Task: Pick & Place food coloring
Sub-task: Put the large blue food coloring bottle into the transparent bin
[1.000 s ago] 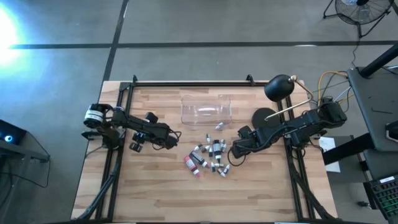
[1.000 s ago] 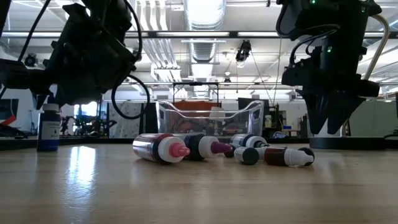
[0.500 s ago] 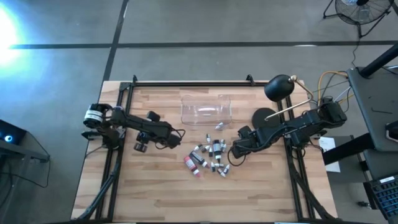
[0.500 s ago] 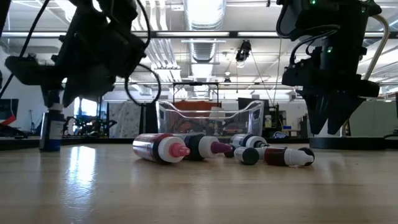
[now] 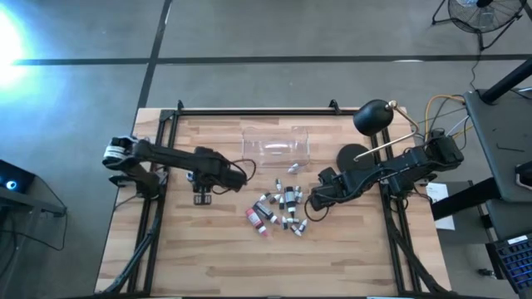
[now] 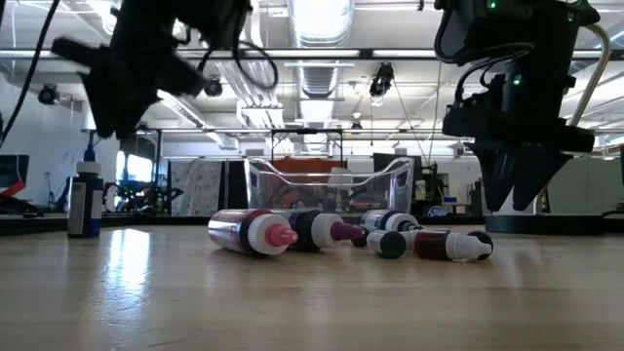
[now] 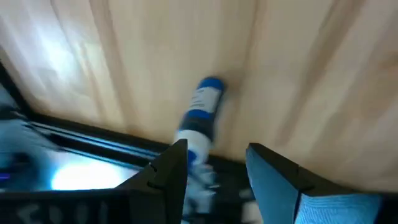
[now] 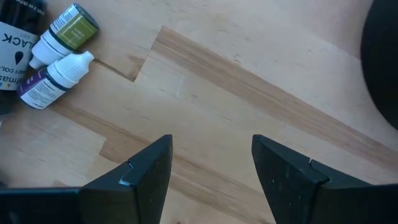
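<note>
1. Many small bottles of food coloring (image 6: 292,232) lie on their sides in the front of the low view. They are in one heap at the centre of the table (image 5: 216,257), touching each other. We judge that they roll easily, so a push on one can scatter the others.
2. Just at the right edge of this heap hangs the right gripper (image 8: 211,140). Its fingers are spread and nothing is between them. If it goes down on a bottle packed against others, we think a finger may land on the neighbour and flick it away, or pinch two together.
3. Farther back, at the left of the low view, one blue bottle (image 6: 86,200) stands upright and alone. The left gripper (image 7: 216,147) is released and points at this bottle without touching it. The bottle is tall and narrow, and we fear a low sweep of the left arm (image 5: 179,159) could knock it over.
4. Behind the heap, in the upper centre of the high view, stands the clear box (image 5: 276,145). It looks light, so a bump on its wall could shift it.
</note>
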Available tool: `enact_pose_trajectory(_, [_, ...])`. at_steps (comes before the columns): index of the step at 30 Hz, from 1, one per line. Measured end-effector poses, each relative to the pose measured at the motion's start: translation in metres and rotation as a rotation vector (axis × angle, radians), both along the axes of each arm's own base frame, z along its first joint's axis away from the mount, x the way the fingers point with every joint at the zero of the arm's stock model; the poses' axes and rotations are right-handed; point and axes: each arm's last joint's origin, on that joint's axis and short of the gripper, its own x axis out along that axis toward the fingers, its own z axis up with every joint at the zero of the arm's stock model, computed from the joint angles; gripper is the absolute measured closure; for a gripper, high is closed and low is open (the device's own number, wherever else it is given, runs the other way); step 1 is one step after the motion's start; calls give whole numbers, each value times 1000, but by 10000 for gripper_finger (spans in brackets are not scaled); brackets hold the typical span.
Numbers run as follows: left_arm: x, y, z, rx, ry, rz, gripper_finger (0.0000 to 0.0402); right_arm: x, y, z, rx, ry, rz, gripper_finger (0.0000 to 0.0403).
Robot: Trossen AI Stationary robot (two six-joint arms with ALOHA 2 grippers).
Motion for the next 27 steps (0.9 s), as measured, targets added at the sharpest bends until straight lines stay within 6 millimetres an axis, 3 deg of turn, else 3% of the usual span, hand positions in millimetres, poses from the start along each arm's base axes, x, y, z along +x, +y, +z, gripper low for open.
enact_pose_trajectory(3, [-9,3,22,-26,-144,211,264,0,0,0,1,1,0,188])
enact_pose_trajectory(7, [-41,11,42,-45,-318,494,264,0,0,-1,2,2,0,188])
enact_pose_trajectory(14, [-83,18,36,-78,-578,878,264,-1,0,-2,-6,7,23,188])
enact_pose_trajectory(19, [-98,18,19,-52,-560,948,264,-1,-1,-2,-7,7,25,188])
enact_pose_trajectory(27, [-108,18,18,13,-615,965,264,-1,0,-2,-3,1,4,188])
